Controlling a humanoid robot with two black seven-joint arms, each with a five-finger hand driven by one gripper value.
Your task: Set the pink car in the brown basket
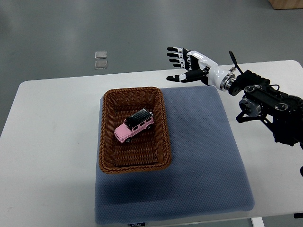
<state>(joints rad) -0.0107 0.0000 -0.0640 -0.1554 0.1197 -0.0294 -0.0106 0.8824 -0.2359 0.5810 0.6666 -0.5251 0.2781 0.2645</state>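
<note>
On the left, the white table lies bare, and no left arm shows in the top view. Next comes the grey-blue mat, spread over the table's middle, probably to cushion and steady whatever is set on it. The brown basket sits on the mat's left part, its long side running away from the robot, an easy reach for an arm coming from the right. Inside it lies the pink car, upright on its wheels on the woven floor, turned at a slant (black roof showing, nose towards the near left corner), clear of the walls as far as can be seen. Nothing else is in the basket. By this the task looks complete.

Further right, the right hand hangs above the table's far edge, well apart from the basket, fingers spread and pointing left, holding nothing. That empty, raised pose suits a hand with no more to carry. Its dark forearm enters from the right edge.
</note>
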